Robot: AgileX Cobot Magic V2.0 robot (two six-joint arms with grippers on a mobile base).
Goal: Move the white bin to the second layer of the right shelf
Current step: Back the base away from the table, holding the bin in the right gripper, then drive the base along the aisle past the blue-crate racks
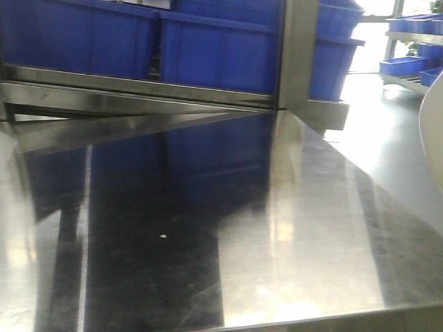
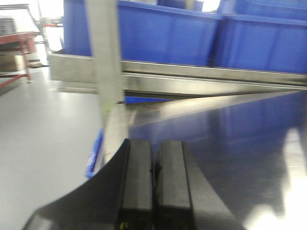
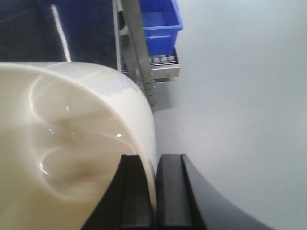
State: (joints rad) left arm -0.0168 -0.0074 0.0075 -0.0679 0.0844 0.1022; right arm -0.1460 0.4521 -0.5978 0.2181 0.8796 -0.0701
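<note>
Pinching the white bin (image 3: 72, 143) by one rim wall, the right end effector (image 3: 154, 191) has one finger inside and one outside, clamped on the plastic. The bin is empty, glossy and thin-walled. Judged light and fairly stiff but slippery, so it may pivot in a single pinch; the rim looks like the only workable hold. It hangs beyond the counter's (image 1: 277, 242) right edge, over the floor (image 3: 240, 120). The left end effector (image 2: 153, 187) is closed on nothing, above the counter's left edge.

The bin (image 3: 72, 143) is glossy cream-white. The far crates (image 1: 208, 41) are deep blue. The table (image 1: 311, 228) is silver-grey, mirroring blue. The left gripper (image 2: 154, 145) and right gripper (image 3: 154, 160) are black. The floor (image 3: 240, 96) is pale grey.
</note>
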